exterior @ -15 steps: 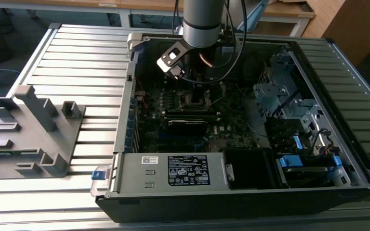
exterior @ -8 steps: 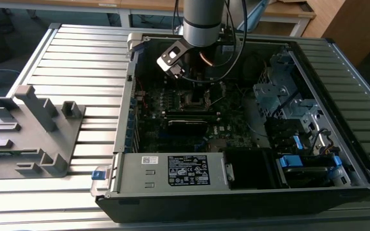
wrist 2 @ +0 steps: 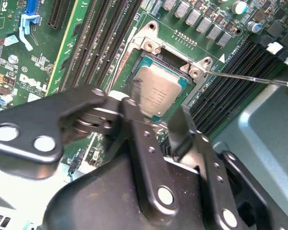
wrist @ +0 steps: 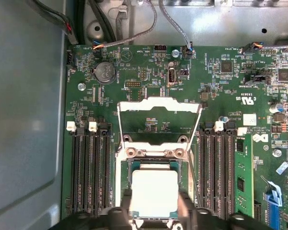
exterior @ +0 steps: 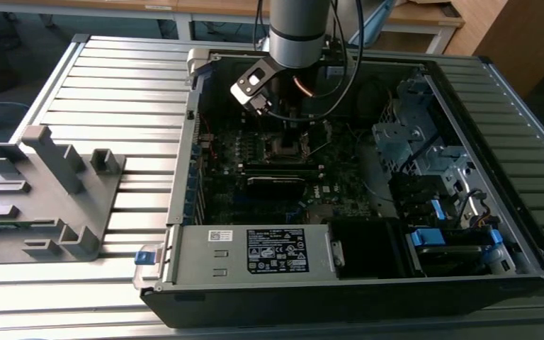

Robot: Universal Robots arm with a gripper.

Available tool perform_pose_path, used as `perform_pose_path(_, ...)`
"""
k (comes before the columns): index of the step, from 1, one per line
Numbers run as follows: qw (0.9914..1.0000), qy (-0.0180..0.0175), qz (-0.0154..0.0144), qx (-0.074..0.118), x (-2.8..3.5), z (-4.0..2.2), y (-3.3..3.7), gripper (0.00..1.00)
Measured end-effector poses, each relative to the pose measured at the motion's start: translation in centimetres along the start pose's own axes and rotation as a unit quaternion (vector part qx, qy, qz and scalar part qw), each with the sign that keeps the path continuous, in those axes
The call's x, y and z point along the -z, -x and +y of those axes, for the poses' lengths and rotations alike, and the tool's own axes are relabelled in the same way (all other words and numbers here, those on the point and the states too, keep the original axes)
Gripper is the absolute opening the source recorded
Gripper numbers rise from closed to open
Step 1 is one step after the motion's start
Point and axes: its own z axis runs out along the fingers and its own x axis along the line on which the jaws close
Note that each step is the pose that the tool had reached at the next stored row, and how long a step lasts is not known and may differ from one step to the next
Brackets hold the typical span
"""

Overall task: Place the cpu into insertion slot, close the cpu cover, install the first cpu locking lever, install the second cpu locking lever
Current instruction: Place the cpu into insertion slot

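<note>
gripper: the gripper (wrist 2: 156, 108) is closed to the chip's width, one of its fingers (wrist 2: 182, 125) against each side edge; it appears to have hold of the cpu.
cpu: the cpu (wrist: 153, 189) lies level over the insertion slot (wrist 2: 169, 64), in it or just above it; I cannot tell which.
cpu cover: the cpu cover (wrist: 158, 104) stands open, tipped back on the right side of the socket.
locking lever: the locking lever (wrist 2: 245, 77) is a thin rod swung free beside the socket.
setting: the socket is in the far half of the board, inside the computer case (exterior: 348, 297) lying open on the desk (exterior: 111, 85).
risk, seating: a chip set slightly askew could bend the socket contacts.
risk, release: a finger dragging as it opens could lift or shift the chip.
risk, cover: a knock from the arm could drop the open frame onto the fingers.
risk, lever: the free rod is near enough to snag.
</note>
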Motion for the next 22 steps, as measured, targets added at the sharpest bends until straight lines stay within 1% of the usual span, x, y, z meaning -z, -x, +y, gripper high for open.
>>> perform_pose_path(2,1.00000,0.0000,0.0000,0.000,0.02,0.00,0.00,0.41)
perform_pose_path(3,1.00000,0.0000,0.0000,0.000,0.03,0.00,0.00,0.41)
perform_pose_path(5,1.00000,0.0000,0.0000,0.000,0.06,0.00,0.00,0.29)
perform_pose_path(6,1.00000,0.0000,0.0000,0.000,0.07,0.00,0.00,0.29)
perform_pose_path(7,1.00000,0.0000,0.0000,0.000,0.08,0.00,0.00,0.24)
perform_pose_path(8,1.00000,0.0000,0.0000,0.000,0.09,0.00,0.00,0.24)
perform_pose_path(9,1.00000,0.0000,0.0000,0.000,0.11,0.00,0.00,0.17)
perform_pose_path(14,1.00000,0.0000,0.0000,0.000,0.16,0.01,0.00,0.17)
perform_pose_path(16,1.00000,0.0000,0.0000,0.000,0.19,0.01,0.00,0.16)
perform_pose_path(17,1.00000,0.0000,0.0000,0.000,0.20,0.01,0.00,0.10)
perform_pose_path(22,1.00000,0.0000,0.0000,0.000,0.26,0.01,0.00,0.10)
